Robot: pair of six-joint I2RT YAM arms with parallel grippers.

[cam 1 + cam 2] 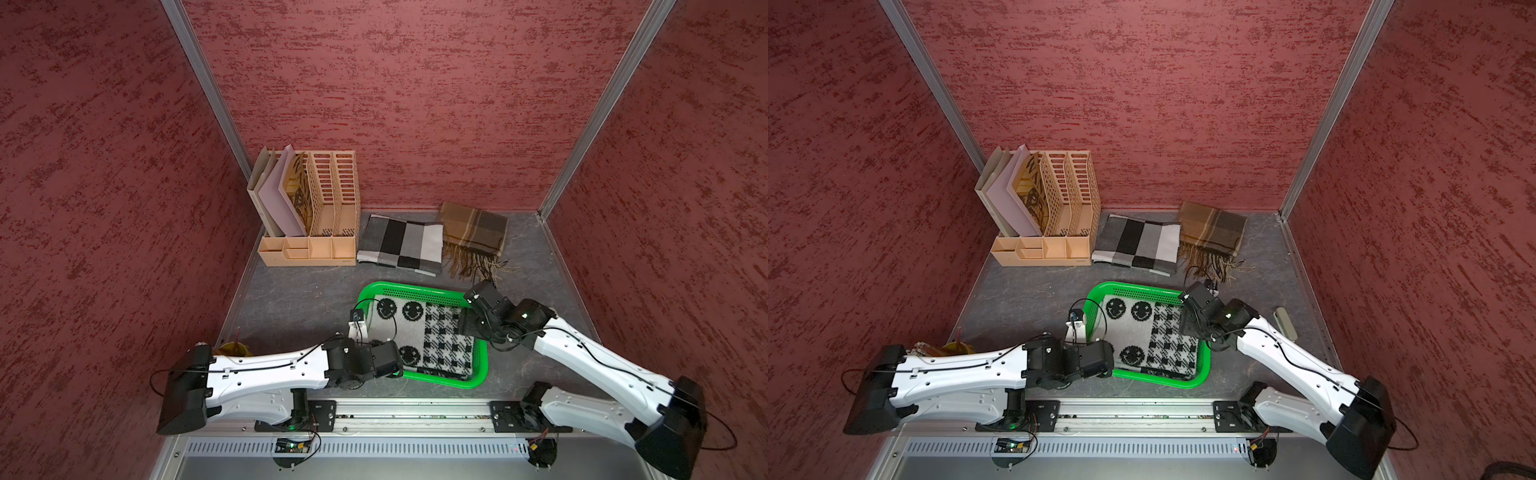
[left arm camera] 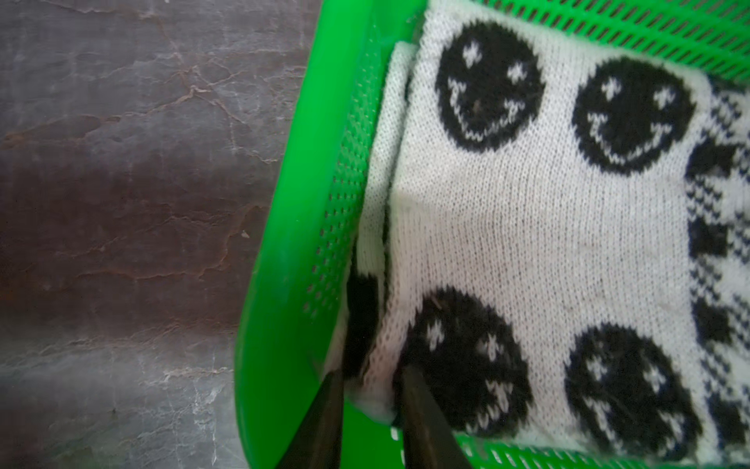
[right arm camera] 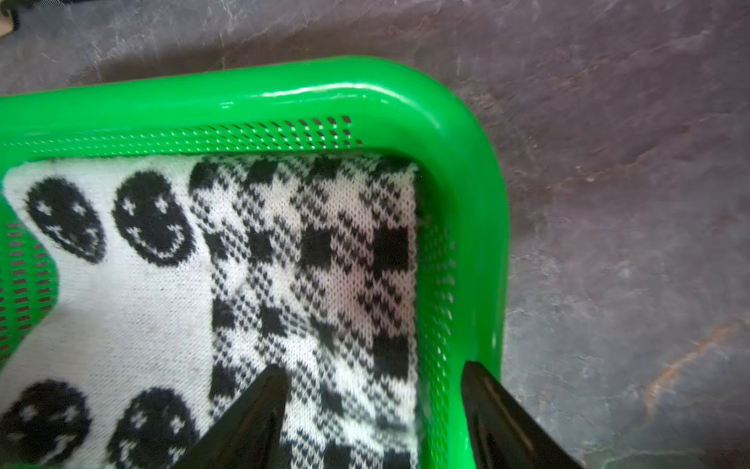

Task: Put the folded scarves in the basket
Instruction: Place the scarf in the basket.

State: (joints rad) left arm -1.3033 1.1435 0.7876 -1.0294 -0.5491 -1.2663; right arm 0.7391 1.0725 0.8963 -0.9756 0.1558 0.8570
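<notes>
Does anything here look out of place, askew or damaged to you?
Nothing serious. The smiley-face scarf lies flat inside the green basket; an under-layer peeks out along its edge by the left gripper, so the fold is slightly uneven. Fringe of the brown plaid scarf is splayed.

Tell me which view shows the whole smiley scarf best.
A top view: the smiley scarf lies whole inside the basket, only small parts hidden under the left arm and right arm. The left wrist view shows just its smiley half; the right wrist view, mainly its checked half.
</notes>
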